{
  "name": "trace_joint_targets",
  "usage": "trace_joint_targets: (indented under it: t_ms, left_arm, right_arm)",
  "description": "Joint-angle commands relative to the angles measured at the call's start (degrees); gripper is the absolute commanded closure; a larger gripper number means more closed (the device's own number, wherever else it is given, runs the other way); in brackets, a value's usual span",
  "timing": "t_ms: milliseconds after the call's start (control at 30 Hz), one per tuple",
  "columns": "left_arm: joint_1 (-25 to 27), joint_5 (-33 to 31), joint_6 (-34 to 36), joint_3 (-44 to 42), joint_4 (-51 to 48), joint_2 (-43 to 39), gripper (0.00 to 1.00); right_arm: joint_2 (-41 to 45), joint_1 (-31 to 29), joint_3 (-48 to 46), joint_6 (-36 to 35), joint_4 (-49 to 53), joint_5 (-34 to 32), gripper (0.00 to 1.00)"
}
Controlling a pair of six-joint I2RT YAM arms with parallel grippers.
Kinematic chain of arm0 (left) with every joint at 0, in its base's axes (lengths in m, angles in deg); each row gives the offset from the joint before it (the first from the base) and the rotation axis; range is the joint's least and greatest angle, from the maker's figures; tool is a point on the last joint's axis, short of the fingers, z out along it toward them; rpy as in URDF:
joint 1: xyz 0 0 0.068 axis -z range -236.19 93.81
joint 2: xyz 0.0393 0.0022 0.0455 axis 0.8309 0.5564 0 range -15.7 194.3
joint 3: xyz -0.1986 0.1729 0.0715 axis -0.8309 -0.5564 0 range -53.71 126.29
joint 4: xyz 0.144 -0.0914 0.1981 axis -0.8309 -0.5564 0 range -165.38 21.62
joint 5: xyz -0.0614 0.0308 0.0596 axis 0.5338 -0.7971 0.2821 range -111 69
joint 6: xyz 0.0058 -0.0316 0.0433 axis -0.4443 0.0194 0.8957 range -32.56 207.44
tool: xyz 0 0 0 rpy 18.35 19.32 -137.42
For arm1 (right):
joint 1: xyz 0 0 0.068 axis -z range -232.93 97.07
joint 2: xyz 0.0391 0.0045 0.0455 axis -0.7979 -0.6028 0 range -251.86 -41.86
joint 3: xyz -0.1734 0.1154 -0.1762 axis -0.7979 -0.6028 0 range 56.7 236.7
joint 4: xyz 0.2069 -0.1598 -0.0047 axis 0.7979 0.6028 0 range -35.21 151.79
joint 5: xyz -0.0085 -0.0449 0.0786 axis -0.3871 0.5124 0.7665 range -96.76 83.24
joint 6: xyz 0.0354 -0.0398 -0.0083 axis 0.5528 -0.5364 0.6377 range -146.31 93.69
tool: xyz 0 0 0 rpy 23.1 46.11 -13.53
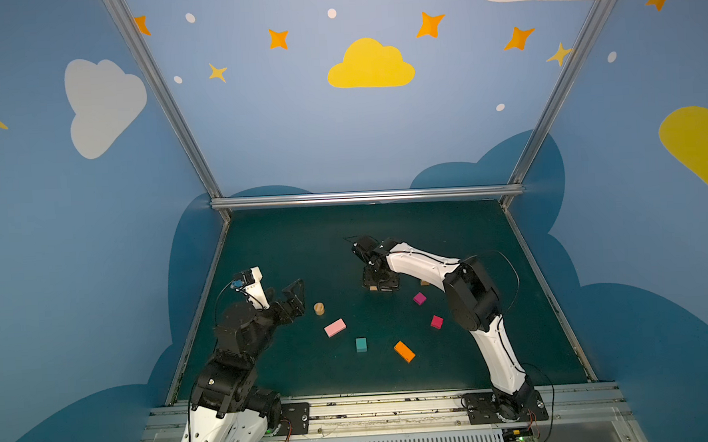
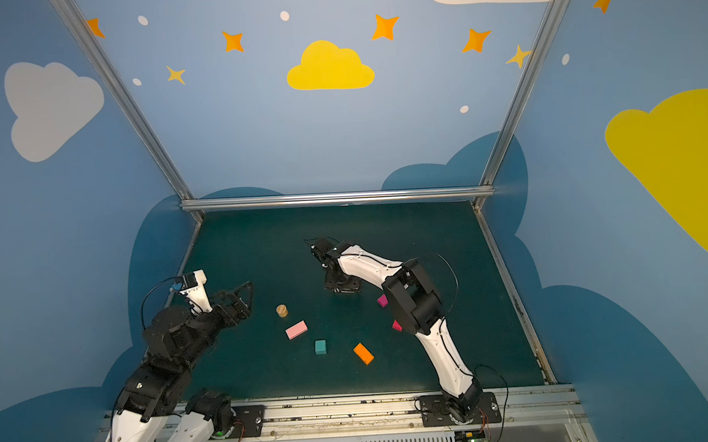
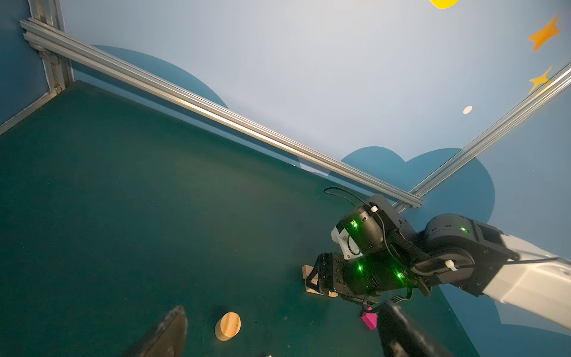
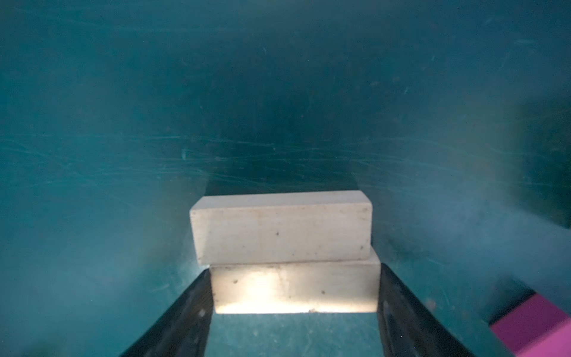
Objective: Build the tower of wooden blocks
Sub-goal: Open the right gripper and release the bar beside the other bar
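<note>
Flanking right pincer (image 4: 295,278) brackets smooth oblong (image 4: 295,292) (tan wood).

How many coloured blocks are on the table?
5: pink, teal and orange across the front; magenta and red farther right. The right arm may hide more.

Scuffed matt teal tabletop (image 4: 278,92), 2 pale raw-wood oblongs (image 4: 279,228), brushed-metal rail (image 1: 363,196), smooth-painted pink oblong (image 1: 335,328)
</note>
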Motion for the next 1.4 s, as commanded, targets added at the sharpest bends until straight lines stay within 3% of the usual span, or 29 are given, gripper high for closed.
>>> trace_joint_targets:
  t_ms: [0, 633, 1367]
  left_arm:
    - [0.12, -0.72, 0.88, -0.37, 1.09, -0.55, 0.05]
    - [0.12, -0.90, 0.82, -0.37, 1.05, -0.55, 0.05]
    - [0.11, -1.04, 1.06, -0.23, 0.87, -0.66, 0.04]
  right_arm:
    - [-2.04, 0.06, 0.69, 0.53, 1.18, 0.06, 0.22]
    - [0.12, 0.24, 0.84, -1.35, 0.74, -0.58, 0.11]
    - [3.90, 0.23, 1.56, -3.72, 1.60, -2.40, 0.10]
